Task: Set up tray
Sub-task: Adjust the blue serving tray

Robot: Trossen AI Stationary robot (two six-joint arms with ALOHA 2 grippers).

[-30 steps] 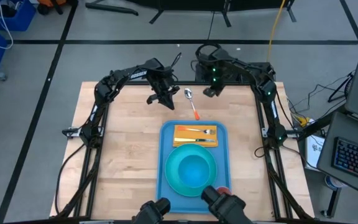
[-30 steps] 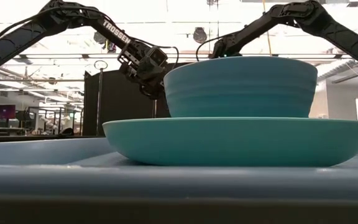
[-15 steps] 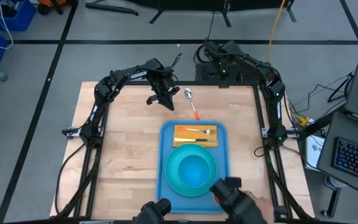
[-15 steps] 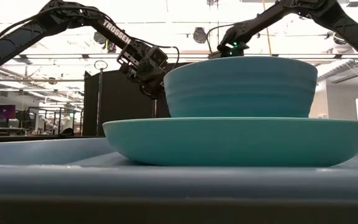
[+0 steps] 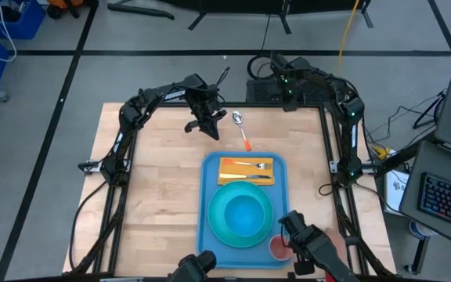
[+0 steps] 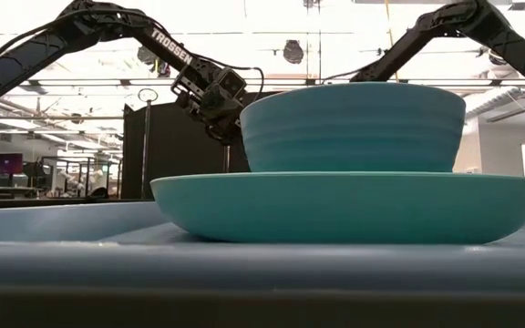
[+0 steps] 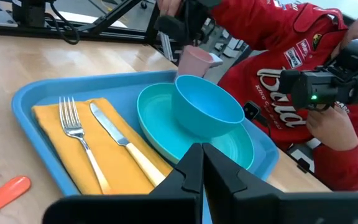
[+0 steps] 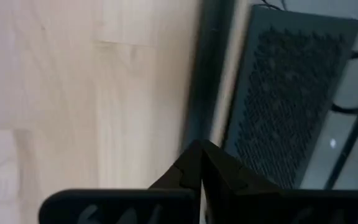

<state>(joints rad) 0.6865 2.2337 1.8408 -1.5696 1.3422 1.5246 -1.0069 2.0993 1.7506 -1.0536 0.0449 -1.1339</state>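
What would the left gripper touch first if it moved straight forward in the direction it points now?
Probably the tray. The left gripper, shut, aims over the tray's far end toward the turquoise plate and bowl. Going forward and down, it likely meets the yellow napkin with the knife first; depth is unclear.

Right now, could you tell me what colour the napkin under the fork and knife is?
Yellow-orange cloth napkin; the left wrist view shows it best.

My right end effector (image 5: pixel 288 100), closed, has swung back from over the bench's far edge toward the black box behind it. Near me, a person's hand (image 5: pixel 308 239) has shifted rightward, uncovering a pink cup (image 5: pixel 279 247) on the tray (image 5: pixel 210 171).
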